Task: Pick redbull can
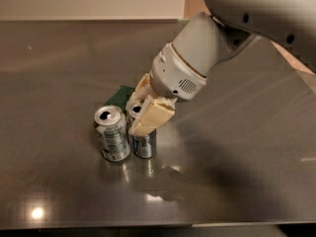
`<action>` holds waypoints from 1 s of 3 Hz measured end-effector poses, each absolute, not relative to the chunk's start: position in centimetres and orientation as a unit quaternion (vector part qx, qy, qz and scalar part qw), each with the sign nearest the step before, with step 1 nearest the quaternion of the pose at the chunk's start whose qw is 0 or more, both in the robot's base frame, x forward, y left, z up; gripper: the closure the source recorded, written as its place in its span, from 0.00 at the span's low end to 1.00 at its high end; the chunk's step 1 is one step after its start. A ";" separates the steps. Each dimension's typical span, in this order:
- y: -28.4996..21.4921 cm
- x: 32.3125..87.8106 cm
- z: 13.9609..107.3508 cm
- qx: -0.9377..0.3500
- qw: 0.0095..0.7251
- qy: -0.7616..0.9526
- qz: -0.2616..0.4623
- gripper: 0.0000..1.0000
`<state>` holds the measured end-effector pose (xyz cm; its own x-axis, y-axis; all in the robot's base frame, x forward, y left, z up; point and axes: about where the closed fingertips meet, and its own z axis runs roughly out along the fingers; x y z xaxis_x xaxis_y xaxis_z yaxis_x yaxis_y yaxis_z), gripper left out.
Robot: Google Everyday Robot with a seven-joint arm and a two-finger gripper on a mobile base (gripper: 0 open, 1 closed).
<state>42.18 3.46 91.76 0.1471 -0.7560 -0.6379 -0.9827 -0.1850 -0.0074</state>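
Note:
The redbull can (144, 145) is slim and silver with dark bluish sides. It stands upright on the dark table (237, 172), touching a wider white-and-green can (112, 135) on its left. My gripper (137, 116) has come down over the redbull can's top. One cream finger (152, 115) lies across the can's front right, the other (139, 90) behind it. The jaws stand open around the can's upper part, and the can still rests on the table. The front finger hides much of the can's upper half.
A flat green object (119, 95) lies just behind the two cans, partly hidden by them and the gripper. My white arm (207, 48) reaches in from the upper right. The table's front edge (148, 226) runs along the bottom.

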 end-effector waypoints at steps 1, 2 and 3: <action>3.2 42.7 92.4 -0.726 0.224 0.601 0.251 0.87; 2.6 43.9 93.9 -0.728 0.233 0.601 0.236 1.00; 1.5 45.4 96.6 -0.723 0.245 0.607 0.220 1.00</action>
